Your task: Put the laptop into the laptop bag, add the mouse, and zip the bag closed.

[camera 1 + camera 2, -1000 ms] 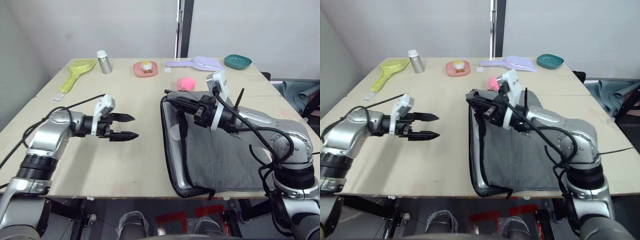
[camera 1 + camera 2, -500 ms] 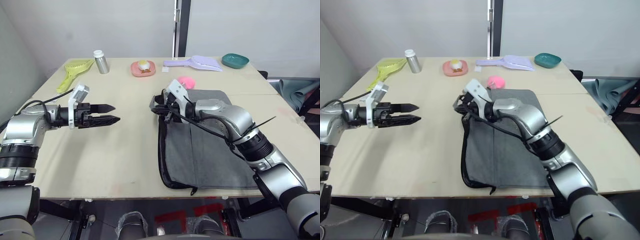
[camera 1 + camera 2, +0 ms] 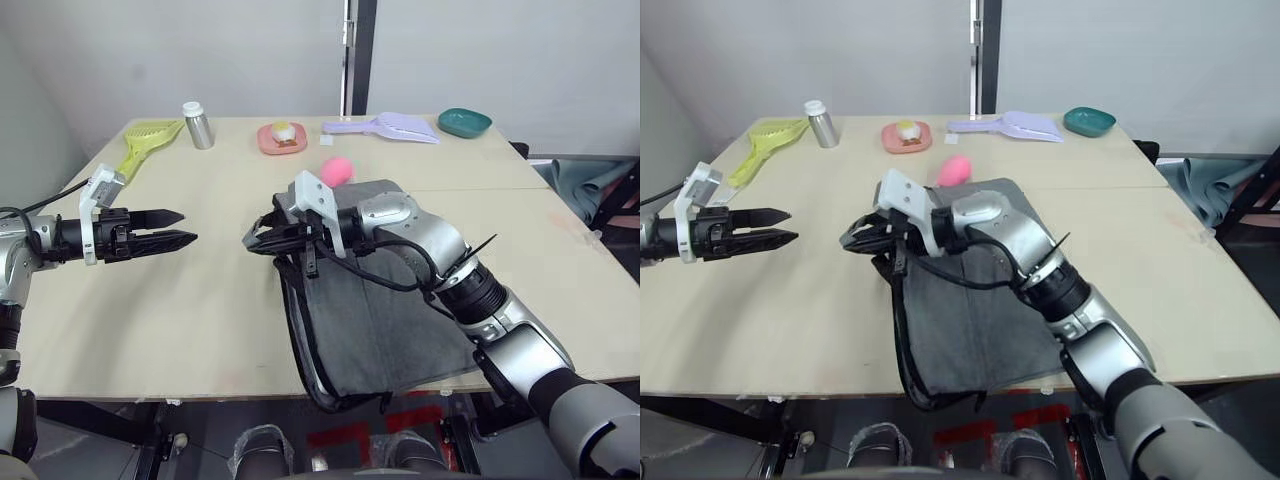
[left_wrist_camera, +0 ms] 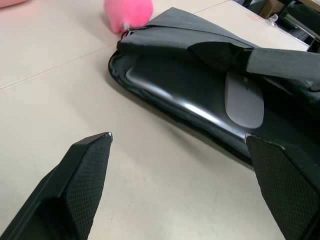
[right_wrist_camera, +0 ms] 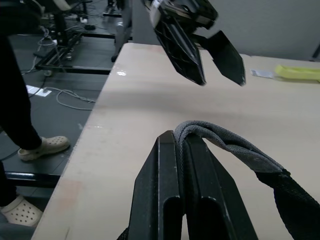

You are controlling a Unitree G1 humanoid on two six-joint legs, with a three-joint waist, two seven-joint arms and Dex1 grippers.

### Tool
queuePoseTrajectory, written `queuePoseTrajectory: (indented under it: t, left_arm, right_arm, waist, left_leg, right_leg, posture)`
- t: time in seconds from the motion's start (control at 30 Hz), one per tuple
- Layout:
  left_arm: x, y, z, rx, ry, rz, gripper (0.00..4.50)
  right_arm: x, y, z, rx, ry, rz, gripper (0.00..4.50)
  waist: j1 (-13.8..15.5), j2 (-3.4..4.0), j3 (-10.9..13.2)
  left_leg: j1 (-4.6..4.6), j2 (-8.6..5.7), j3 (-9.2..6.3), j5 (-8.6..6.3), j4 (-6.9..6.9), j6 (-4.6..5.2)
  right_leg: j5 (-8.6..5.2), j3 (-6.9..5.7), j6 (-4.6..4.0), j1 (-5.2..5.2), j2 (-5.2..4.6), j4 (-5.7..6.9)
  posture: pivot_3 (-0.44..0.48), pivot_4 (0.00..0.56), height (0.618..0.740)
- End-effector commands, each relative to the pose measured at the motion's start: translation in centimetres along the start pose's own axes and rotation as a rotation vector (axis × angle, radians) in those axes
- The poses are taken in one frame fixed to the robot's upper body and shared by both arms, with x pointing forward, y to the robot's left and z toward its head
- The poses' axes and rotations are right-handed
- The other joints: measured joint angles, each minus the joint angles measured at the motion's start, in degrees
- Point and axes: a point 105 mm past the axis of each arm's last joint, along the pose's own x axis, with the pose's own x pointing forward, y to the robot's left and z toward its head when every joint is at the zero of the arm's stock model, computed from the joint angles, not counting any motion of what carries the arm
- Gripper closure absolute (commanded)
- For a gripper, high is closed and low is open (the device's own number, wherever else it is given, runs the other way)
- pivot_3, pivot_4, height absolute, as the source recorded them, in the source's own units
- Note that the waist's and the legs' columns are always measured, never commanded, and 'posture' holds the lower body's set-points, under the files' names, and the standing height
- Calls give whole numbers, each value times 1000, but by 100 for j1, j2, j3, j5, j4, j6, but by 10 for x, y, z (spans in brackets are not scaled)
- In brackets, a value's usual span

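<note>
From the head cameras, the right gripper [image 3: 262,240] is clamping the grey fabric edge [image 3: 312,262] of the laptop bag's cover and holding it out past the bag's open side. The bag is lying toward the table's [image 3: 210,300] near right corner, its long axis running from near edge to far edge, its unzipped mouth facing the left arm. The left gripper [image 3: 160,228] is hovering with jaws parted above the table's left edge, well apart from the bag, fingertips aimed at the mouth. A pink plush toy [image 3: 337,169] is sitting just beyond the bag's far corner.

In the left wrist view, the laptop [image 4: 180,95] is resting inside the bag with the mouse [image 4: 244,100] on top of it, both between the spread fingers' line of sight.

In the right wrist view, the closed fingers [image 5: 172,200] are pinching the cover's grey fabric edge, the other gripper facing them. Judging by this, closing the bag is what remains, and the right arm is nearer.
</note>
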Motion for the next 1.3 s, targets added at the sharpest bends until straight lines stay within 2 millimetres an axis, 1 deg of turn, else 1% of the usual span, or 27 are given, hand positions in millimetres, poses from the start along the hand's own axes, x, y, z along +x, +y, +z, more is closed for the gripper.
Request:
queuePoseTrajectory:
  t: [0.03, 0.1, 0.2, 0.23, 0.27, 0.3, 0.37, 0.47, 0.53, 0.6, 0.63, 0.67, 0.77, 0.87, 0.9, 0.97, 1.07, 1.13, 1.2, 1.3]
  left_arm:
    - [-3, -2, 6, 27, -16, -11, 31]
    - [1, -3, 4, 26, -5, -21, 31]
    - [9, 0, 2, 23, 6, -31, 31]
    - [10, 2, 2, 24, 9, -32, 31]
    - [11, 4, 2, 23, 10, -31, 0]
    - [11, 5, 3, 21, 9, -32, 0]
    - [13, 8, 5, 16, 5, -35, 0]
    - [22, 13, 10, -9, -14, -54, 0]
    - [34, 18, 15, -34, -43, -62, 0]
    - [54, 24, 20, -66, -72, -72, 0]
    - [60, 25, 21, -78, -77, -75, 0]
    - [72, 27, 20, -93, -75, -76, 0]
    - [102, 33, 15, -165, -71, -49, 0]
    - [124, 38, 11, -249, -87, 0, 0]
    - [137, 39, 7, -291, -92, 29, 0]
    - [156, 40, 1, -339, -84, 77, 0]
    - [169, 46, 1, -411, -126, 175, 0]
    - [177, 47, 4, -456, -162, 213, 0]
    - [183, 45, 8, -474, -181, 208, 0]
    - [197, 38, 21, -539, -256, 187, 0]
  right_arm:
    - [-2, 8, 10, -87, -14, 61, 4500]
    - [-5, 7, 7, -95, 7, 57, 4500]
    - [-15, -7, -5, -77, 84, -18, 4500]
    - [-20, -13, -11, -24, 119, -49, 4500]
    - [-27, -11, -12, 6, 134, -41, 3847]
    - [-33, -7, -13, 29, 148, -23, 3599]
    - [-43, -1, -14, 63, 169, -12, 2939]
    - [-66, 8, -6, 120, 160, -29, 1870]
    - [-84, 20, -4, 144, 172, -50, 1159]
    - [-107, 35, -2, 165, 193, -89, 517]
    - [-114, 40, -2, 172, 200, -106, 125]
    - [-125, 45, 1, 185, 199, -144, 24]
    - [-152, 55, 10, 181, 205, -286, 24]
    - [-174, 65, 14, 172, 215, -424, 24]
    - [-185, 76, 7, 197, 241, -496, 24]
    - [-201, 94, -7, 254, 303, -604, 24]
    - [-215, 111, -21, 327, 326, -705, 24]
    - [-221, 118, -25, 358, 324, -755, 24]
    - [-222, 123, -27, 370, 320, -773, 24]
    - [-222, 128, -30, 390, 321, -794, 24]
  waist:
    - [3, -1, -1]
    - [2, -2, -1]
    - [16, -3, -2]
    - [23, -4, -2]
    - [25, -4, -3]
    - [41, -5, -2]
    - [71, -7, -3]
    - [141, -7, -2]
    - [209, -9, -4]
    - [302, -14, -6]
    - [330, -14, -6]
    - [347, -15, -6]
    - [411, -16, -6]
    - [401, -19, -7]
    - [428, -20, -7]
    - [502, -22, -9]
    - [507, -24, -7]
    - [489, -25, -6]
    - [462, -24, -5]
    - [456, -24, -4]
  left_leg:
    - [0, 0, -1, 0, 1, 0]
    - [0, 0, -3, 0, 3, 0]
    - [1, 0, -6, 0, 4, 1]
    - [3, 0, -8, 1, 6, 1]
    - [4, 0, -9, 1, 8, 1]
    - [6, 0, -9, 1, 9, 1]
    - [5, -1, -10, 2, 12, 1]
    - [5, -1, -11, 3, 11, 0]
    - [6, -1, -11, 4, 10, 1]
    - [6, -6, -11, 5, 12, 3]
    - [7, -6, -11, 6, 16, 3]
    - [7, -8, -10, 6, 18, 4]
    - [9, -9, -8, 6, 27, 6]
    - [17, -7, -2, 6, 30, 6]
    - [20, -6, -2, 6, 30, 6]
    - [19, -6, -6, 5, 25, 8]
    - [12, -15, -6, 1, 21, 19]
    - [14, -13, -9, -3, 24, 27]
    - [20, -12, -10, -8, 25, 36]
    - [36, -12, -10, -7, 26, 37]
  right_leg:
    - [0, -1, -1, 2, 0, -1]
    - [0, -2, -2, 4, 0, -1]
    - [1, -3, -2, 7, 0, 0]
    - [1, -3, -3, 11, -1, 1]
    - [1, -2, -4, 13, -1, 1]
    - [2, -2, -5, 16, -1, 2]
    - [4, -2, -7, 16, 0, 2]
    - [4, 2, -7, 17, 0, 0]
    - [3, 3, -8, 18, 0, 0]
    - [3, 3, -9, 22, -6, 0]
    - [4, 6, -10, 24, -5, -2]
    - [4, 7, -10, 26, -7, -2]
    - [8, 13, -10, 27, -8, 2]
    - [12, 24, -3, 27, -6, 9]
    - [12, 24, -2, 28, -5, 9]
    - [11, 19, -1, 36, -6, -1]
    - [12, 16, 2, 40, -12, -21]
    - [14, 14, 5, 41, -12, -22]
    - [16, 15, 9, 44, -11, -20]
    - [18, 17, 17, 56, -11, -19]
  posture:
    - [0, 150, 740]
    - [0, 150, 740]
    - [0, 150, 740]
    - [0, 150, 740]
    - [0, 150, 740]
    - [0, 150, 740]
    - [0, 150, 740]
    - [0, 150, 740]
    - [0, 150, 740]
    - [0, 150, 740]
    - [0, 150, 740]
    - [0, 150, 740]
    - [0, 150, 740]
    - [0, 150, 740]
    - [0, 150, 740]
    - [0, 150, 740]
    - [0, 150, 740]
    - [0, 150, 740]
    - [0, 150, 740]
    - [0, 150, 740]
